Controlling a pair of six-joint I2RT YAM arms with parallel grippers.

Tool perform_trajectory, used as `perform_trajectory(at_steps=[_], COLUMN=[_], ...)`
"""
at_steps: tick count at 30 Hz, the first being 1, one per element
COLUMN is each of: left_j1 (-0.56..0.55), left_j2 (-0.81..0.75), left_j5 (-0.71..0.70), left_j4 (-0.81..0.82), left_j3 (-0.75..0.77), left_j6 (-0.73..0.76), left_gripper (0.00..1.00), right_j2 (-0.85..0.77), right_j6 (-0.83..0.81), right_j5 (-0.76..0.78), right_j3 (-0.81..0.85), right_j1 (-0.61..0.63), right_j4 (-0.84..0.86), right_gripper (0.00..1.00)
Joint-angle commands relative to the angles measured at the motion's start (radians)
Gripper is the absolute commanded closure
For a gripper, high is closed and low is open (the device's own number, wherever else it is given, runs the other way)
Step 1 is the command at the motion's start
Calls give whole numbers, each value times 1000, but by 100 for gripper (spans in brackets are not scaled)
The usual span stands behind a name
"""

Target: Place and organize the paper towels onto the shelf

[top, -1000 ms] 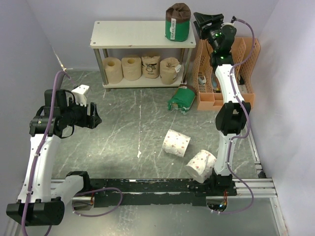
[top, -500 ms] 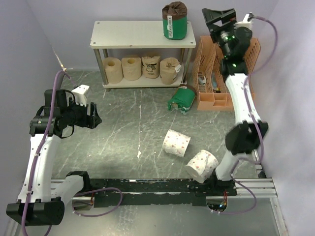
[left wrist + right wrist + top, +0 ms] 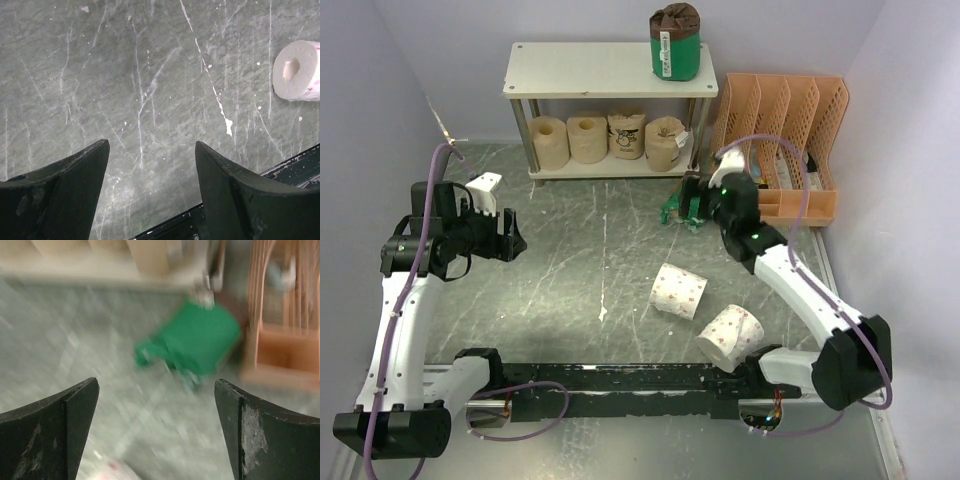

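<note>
The shelf (image 3: 610,70) stands at the back. One green-wrapped roll (image 3: 676,45) stands upright on its top board. Four tan rolls (image 3: 607,138) line its lower tier. A second green roll (image 3: 678,208) lies on the table by the shelf's right leg; it shows blurred in the right wrist view (image 3: 200,342). Two white pink-dotted rolls (image 3: 678,290) (image 3: 728,336) lie near the front; one shows in the left wrist view (image 3: 296,70). My right gripper (image 3: 698,195) (image 3: 156,385) is open and empty, just short of the lying green roll. My left gripper (image 3: 515,240) (image 3: 151,145) is open and empty over bare table at the left.
An orange perforated file organizer (image 3: 790,130) stands right of the shelf, close beside the lying green roll. A small white mount sits on my left gripper. A black rail (image 3: 640,378) runs along the near edge. Walls close in on both sides.
My right arm has swung down from beside the shelf's top board to low over the table at the lying green roll. The left arm has not moved.
</note>
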Motion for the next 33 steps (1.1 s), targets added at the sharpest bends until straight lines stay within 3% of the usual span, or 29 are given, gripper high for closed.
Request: perform_trajectory(at_steps=[1, 4, 20, 25, 29, 33], left_j1=[11, 11, 10, 10, 10, 10], left_j2=[2, 5, -14, -17, -19, -17], left_j5=[14, 19, 18, 14, 9, 2], left_j4=[24, 22, 24, 24, 25, 25], left_j3=[-6, -6, -6, -6, -6, -7], left_j6=[1, 3, 1, -2, -3, -5], left_gripper=[20, 20, 20, 20, 20, 20], right_j2=[-11, 41, 418, 475, 530, 603], right_j6=[-215, -269, -376, -395, -424, -446], right_j5=[110, 88, 181, 195, 223, 250], right_j3=[-152, -191, -27, 67, 113, 155], right_j1=[15, 15, 14, 15, 14, 13], right_j4=[-77, -35, 10, 13, 13, -1], right_gripper=[1, 2, 10, 19, 39, 44])
